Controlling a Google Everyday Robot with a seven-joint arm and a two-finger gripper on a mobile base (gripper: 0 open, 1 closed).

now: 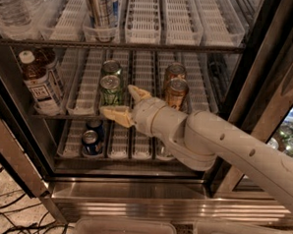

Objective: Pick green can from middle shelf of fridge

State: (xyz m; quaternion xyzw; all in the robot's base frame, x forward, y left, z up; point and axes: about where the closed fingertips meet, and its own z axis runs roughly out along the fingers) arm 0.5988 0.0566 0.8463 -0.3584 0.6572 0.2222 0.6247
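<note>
The green can point(111, 89) stands upright at the front of a white lane on the middle shelf point(87, 93) of the fridge point(132, 199). A smaller, darker green can point(110, 67) stands right behind it. My gripper point(124, 104) is open at the shelf's front edge, just right of and below the green can. One tan finger point(115, 114) lies across the front of the can's base. The other finger point(137, 93) points up beside the can's right side. Nothing is held.
Two copper-orange cans point(176, 93) stand in a lane right of my gripper. Brown bottles point(40, 81) stand at the shelf's left. A blue can point(91, 140) sits on the lower shelf, a tall can point(100, 8) on the upper one. The glass door point(12, 146) hangs open at right.
</note>
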